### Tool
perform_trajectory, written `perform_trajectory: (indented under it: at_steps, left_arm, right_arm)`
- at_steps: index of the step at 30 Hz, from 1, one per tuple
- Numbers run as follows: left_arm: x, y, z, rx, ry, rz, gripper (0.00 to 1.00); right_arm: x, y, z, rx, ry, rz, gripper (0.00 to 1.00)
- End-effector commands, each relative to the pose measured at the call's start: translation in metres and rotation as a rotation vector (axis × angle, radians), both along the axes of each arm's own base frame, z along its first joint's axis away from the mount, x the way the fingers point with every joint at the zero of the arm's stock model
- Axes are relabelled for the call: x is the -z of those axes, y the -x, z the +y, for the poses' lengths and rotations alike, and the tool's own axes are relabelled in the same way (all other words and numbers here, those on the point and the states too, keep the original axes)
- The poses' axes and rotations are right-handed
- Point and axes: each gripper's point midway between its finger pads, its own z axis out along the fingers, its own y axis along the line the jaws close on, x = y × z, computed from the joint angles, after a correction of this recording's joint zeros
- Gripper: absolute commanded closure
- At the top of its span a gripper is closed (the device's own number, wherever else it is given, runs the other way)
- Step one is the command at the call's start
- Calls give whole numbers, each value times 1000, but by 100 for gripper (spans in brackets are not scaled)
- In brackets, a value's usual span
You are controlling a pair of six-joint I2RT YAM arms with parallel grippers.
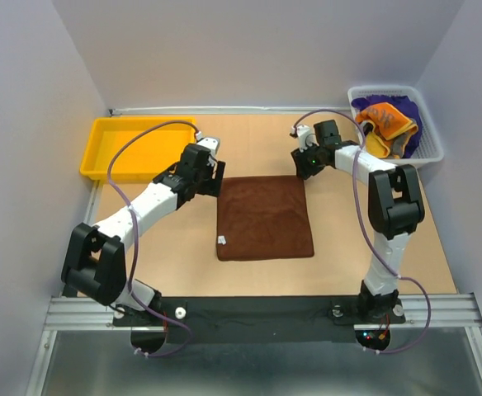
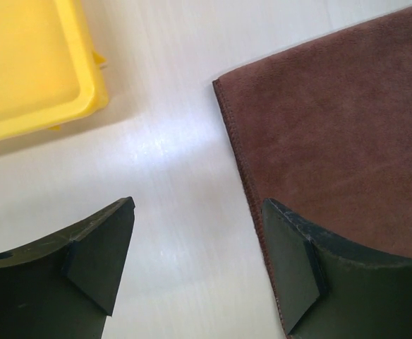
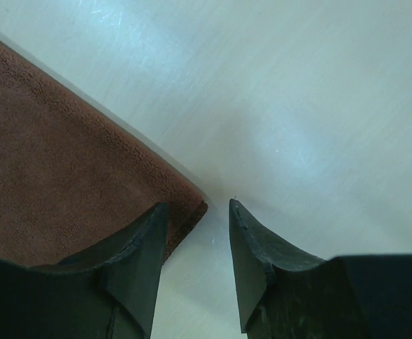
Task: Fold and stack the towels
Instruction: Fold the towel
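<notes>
A dark brown towel (image 1: 264, 216) lies flat on the table between the arms, a small white tag near its front left corner. My left gripper (image 1: 216, 175) is open at the towel's far left corner; in the left wrist view (image 2: 199, 244) one finger stands over the towel's edge (image 2: 333, 134) and the other over bare table. My right gripper (image 1: 301, 169) is open at the far right corner; in the right wrist view (image 3: 197, 219) its jaws straddle the towel's corner (image 3: 86, 183). Orange and purple towels (image 1: 387, 120) lie bunched in the white mesh basket (image 1: 432, 142).
A yellow plastic tray (image 1: 107, 153) stands at the back left, its corner showing in the left wrist view (image 2: 29, 63). The basket stands at the back right against the wall. Grey walls close in the table on three sides.
</notes>
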Motion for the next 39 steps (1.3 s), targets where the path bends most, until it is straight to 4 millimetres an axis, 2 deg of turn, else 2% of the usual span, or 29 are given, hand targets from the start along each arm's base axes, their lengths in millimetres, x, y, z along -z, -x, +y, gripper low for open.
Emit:
perform_trajectory:
  at_steps: [1, 12, 18, 20, 21, 22, 24, 25, 28, 29, 36, 37, 38, 39]
  left_arm:
    - [-11, -7, 9, -31, -32, -64, 16]
    - [-9, -9, 9, -34, -36, -59, 16]
    - [-17, -13, -4, 11, 0, -63, 16]
    - [-29, -20, -10, 26, 18, -82, 16]
    - [-29, -22, -12, 31, 15, -76, 16]
    - [-37, -28, -15, 33, 23, -92, 16]
    - [-31, -34, -18, 41, 5, -82, 16]
    - [-38, -40, -21, 38, 10, -95, 17]
    - [-31, -55, -24, 67, -52, -70, 22]
    - [-16, -57, -24, 69, -80, -25, 25]
    - [3, -88, -45, 181, -112, 43, 42]
    - [-2, -94, -48, 195, -123, 34, 46]
    - [2, -96, -47, 198, -136, 49, 49]
    - [15, -97, -43, 200, -160, 88, 55]
  right_arm:
    - [-11, -11, 9, -66, -14, -28, 54]
    - [23, -5, 4, -66, 20, 47, 57]
    - [36, 3, 4, -81, 23, 82, 57]
    - [39, 4, 3, -81, 33, 89, 60]
    - [42, 6, 2, -80, 36, 97, 64]
    - [41, 7, 0, -81, 41, 97, 67]
    - [40, 8, 1, -86, 40, 96, 76]
    - [40, 10, 1, -92, 38, 98, 80]
    - [40, 12, 3, -108, 30, 99, 95]
    - [39, 13, 3, -110, 27, 99, 100]
    - [42, 17, 2, -118, 37, 105, 99]
    - [42, 17, 2, -119, 39, 104, 100]
    - [42, 17, 1, -117, 39, 106, 100]
    - [42, 18, 2, -118, 40, 106, 99]
